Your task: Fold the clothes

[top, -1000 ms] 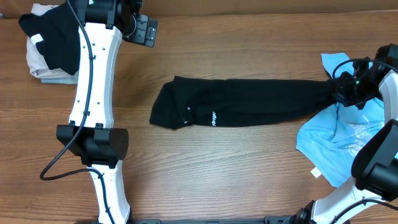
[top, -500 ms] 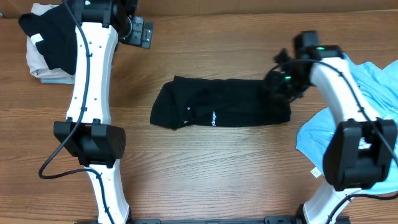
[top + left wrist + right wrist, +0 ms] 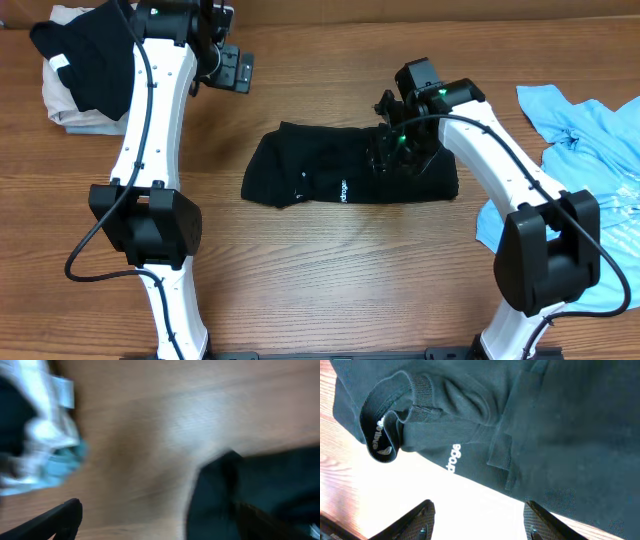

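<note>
The black T-shirt (image 3: 330, 170) of the clothes lies folded in a band at the table's middle, its right end doubled back over itself. Its white lettering (image 3: 454, 457) and collar (image 3: 385, 435) show in the right wrist view. My right gripper (image 3: 390, 150) hovers just over the shirt's right half, jaws open (image 3: 480, 520), nothing between the fingers (image 3: 420, 520). A light blue T-shirt (image 3: 585, 140) lies crumpled at the far right. My left gripper (image 3: 230, 65) hangs open near the back left, away from the shirt; its view is blurred, with the black shirt (image 3: 260, 490) at right.
A pile of other garments (image 3: 85, 65), black over white, sits in the back left corner, also blurred in the left wrist view as a pale heap (image 3: 45, 445). The white left arm (image 3: 150, 150) stretches along the left side of the wooden table (image 3: 330, 270).
My right gripper carried the black shirt's right end leftward over the shirt, shortening it, and has opened and let go. The left arm has barely shifted.
</note>
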You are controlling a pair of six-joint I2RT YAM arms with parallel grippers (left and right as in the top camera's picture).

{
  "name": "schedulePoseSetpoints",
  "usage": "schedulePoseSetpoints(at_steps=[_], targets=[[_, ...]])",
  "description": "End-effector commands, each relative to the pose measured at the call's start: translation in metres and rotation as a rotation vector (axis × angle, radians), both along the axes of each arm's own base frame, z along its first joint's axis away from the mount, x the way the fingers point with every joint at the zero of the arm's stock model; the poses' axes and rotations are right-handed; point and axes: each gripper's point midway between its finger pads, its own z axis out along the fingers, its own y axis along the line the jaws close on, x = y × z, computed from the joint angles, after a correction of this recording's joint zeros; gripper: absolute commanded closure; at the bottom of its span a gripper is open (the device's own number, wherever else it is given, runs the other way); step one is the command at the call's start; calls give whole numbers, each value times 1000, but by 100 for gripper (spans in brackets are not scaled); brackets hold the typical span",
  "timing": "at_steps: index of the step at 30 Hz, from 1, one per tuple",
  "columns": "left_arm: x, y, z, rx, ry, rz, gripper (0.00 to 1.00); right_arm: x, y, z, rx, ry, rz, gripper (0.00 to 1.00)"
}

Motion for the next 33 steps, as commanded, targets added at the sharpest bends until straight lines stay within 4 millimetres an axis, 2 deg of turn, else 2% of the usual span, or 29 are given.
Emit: schedulePoseSetpoints(at_steps=[1, 5, 10, 17, 23, 25, 27, 28, 29, 31, 33], targets=[[-31, -31, -16, -168, 128, -130, 0, 13, -22, 35, 43, -74, -75, 37], [-63, -39, -56, -215, 284, -214, 0, 19, -61, 36, 24, -57, -172, 26], [-98, -49, -98, -280, 422, -297, 0, 19, -101, 34, 14, -16, -273, 25], [-123, -46, -141, -271, 479, -415, 0, 23, -111, 34, 3, -31, -287, 24], [-120, -30, -176, -183, 465, -313, 0, 23, -111, 33, 0, -34, -288, 23], [-122, -30, -183, -185, 462, -313, 4, 24, -111, 34, 1, -36, -288, 23], [-125, -31, -192, -189, 464, -296, 12, 24, -111, 34, 1, -36, -288, 24], [-126, -33, -194, -197, 466, -294, 19, 24, -111, 34, 1, -38, -288, 24], [-128, -35, -196, -212, 464, -294, 30, 25, -111, 34, 2, -40, -288, 23], [-131, -46, -196, -278, 467, -300, 68, 26, -111, 34, 2, -44, -288, 24], [-134, -52, -193, -320, 474, -293, 96, 26, -111, 34, 3, -45, -291, 29]])
